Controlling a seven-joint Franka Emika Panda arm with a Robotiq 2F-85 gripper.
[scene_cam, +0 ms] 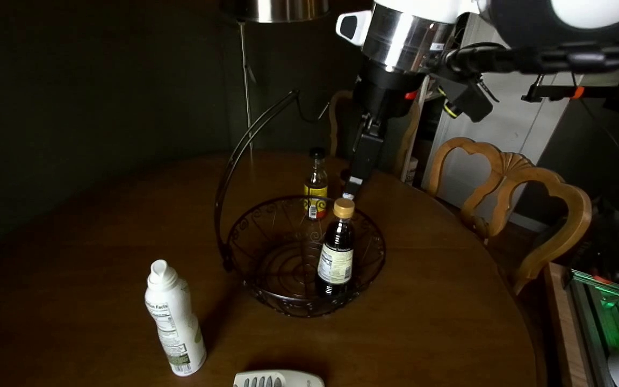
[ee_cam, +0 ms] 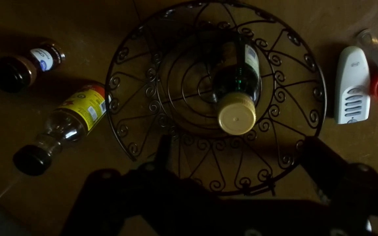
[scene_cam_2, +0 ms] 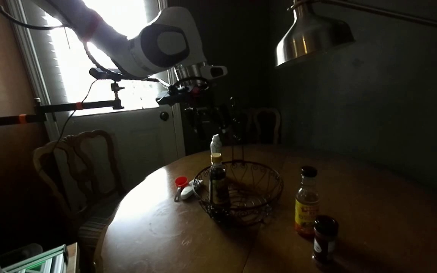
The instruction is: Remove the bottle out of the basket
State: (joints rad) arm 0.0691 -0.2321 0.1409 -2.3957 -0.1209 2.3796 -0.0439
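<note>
The approach, I'd say: the gripper [ee_cam: 237,137], jaws apart, should next centre over the bottle [scene_cam: 336,258] in the basket [scene_cam: 299,305] and descend.

Gold-capped bottle [ee_cam: 238,78]: inside the basket [ee_cam: 280,76]
Gripper [ee_cam: 238,139]: spread wide, overlapping basket's rim
Yellow-labelled bottle [ee_cam: 80,109]: outside basket
Dark-lidded jar [ee_cam: 28,68]: farther from basket

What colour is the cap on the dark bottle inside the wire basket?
The bottle cap is gold, showing best in the wrist view.
</note>
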